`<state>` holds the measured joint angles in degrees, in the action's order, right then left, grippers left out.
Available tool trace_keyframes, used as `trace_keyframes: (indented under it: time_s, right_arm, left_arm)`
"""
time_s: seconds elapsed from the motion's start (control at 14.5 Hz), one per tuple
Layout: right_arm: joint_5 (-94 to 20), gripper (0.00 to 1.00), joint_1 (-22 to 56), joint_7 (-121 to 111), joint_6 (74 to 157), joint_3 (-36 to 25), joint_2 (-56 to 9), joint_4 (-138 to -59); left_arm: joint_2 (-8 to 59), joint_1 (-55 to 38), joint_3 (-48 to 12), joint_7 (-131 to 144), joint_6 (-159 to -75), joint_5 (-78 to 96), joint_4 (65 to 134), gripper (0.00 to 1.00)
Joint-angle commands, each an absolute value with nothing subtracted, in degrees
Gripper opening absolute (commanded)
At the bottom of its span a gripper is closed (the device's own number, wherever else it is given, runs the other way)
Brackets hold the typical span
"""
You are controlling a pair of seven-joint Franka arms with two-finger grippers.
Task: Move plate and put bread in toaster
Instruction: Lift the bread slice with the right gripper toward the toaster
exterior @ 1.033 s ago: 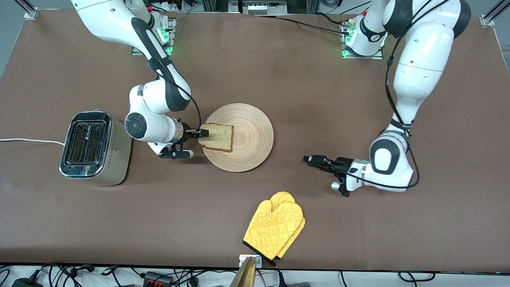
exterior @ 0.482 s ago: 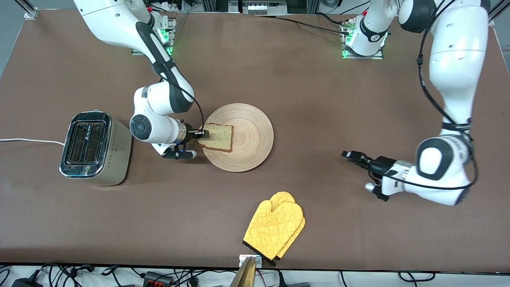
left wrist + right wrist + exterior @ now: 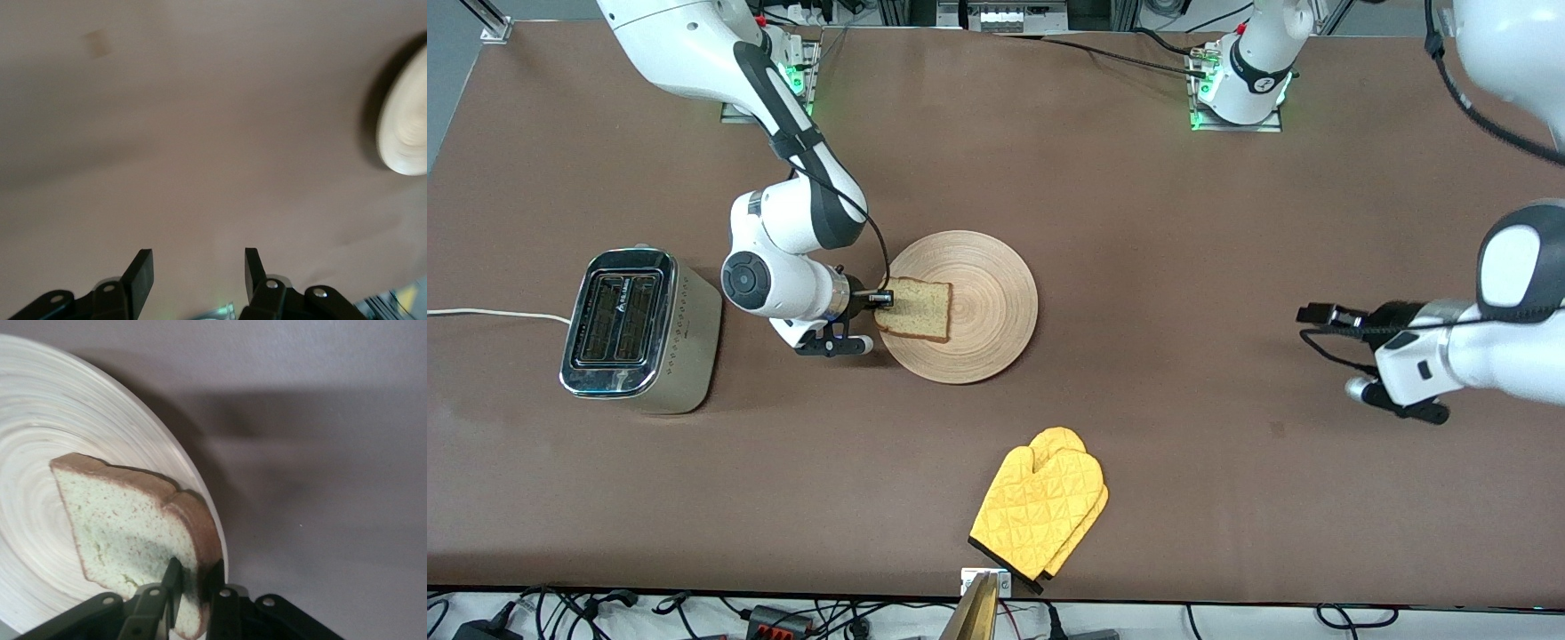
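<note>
I observe the bread (image 3: 913, 308) at the plate's (image 3: 983, 307) 9 o'clock edge, one crust end nipped between the narrow jaws of the right gripper (image 3: 883, 297); in the right wrist view the slice (image 3: 137, 533) tilts up off the wood (image 3: 40, 440). The plate lies mid-table (image 3: 1138, 222). The toaster (image 3: 640, 331) stands at the plate's 9 o'clock, toward the right arm's end, both slots up, apart from the plate. A yellow oven mitt (image 3: 1040, 512) lies at the plate's 5 o'clock, nearer the front camera. The left gripper (image 3: 1319, 313) hangs at the plate's 3 o'clock, well apart from it, over bare table, jaws wide and holding nothing (image 3: 193, 273).
</note>
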<state>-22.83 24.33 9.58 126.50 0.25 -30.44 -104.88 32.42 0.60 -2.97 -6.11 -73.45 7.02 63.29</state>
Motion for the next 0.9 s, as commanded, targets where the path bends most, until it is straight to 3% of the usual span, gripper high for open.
trace_keyframes:
  time_s: [0.0,0.07,0.14,0.62,0.69,0.83]
  right_arm:
    - [-23.7,0.08,24.4,9.1,123.6,0.1,-29.2,-102.8]
    - [-23.6,0.02,24.3,9.3,121.6,0.0,-28.3,-101.4]
    - [-23.0,0.0,24.1,9.4,119.0,-0.3,-27.8,-99.9]
    - [-6.4,0.0,23.1,8.9,95.5,-7.0,-23.8,-85.4]
    - [-3.9,0.0,23.2,8.9,92.8,-8.2,-23.3,-84.3]
    - [2.4,0.0,23.1,8.0,87.0,-10.0,-22.0,-82.3]
  left_arm:
    - [26.8,-2.5,-3.0,3.2,-72.9,-1.2,64.8,0.85]
    - [26.4,-2.2,-2.4,3.9,-73.1,-1.7,64.8,0.89]
    - [26.1,-1.9,-2.2,3.8,-73.0,-1.8,64.8,1.0]
    - [25.3,0.3,-1.8,3.7,-73.4,-1.5,65.0,1.0]
    - [24.1,0.1,-1.8,3.7,-74.6,-1.7,66.4,1.0]
    - [15.2,0.1,-2.0,4.2,-84.4,-2.1,77.6,1.0]
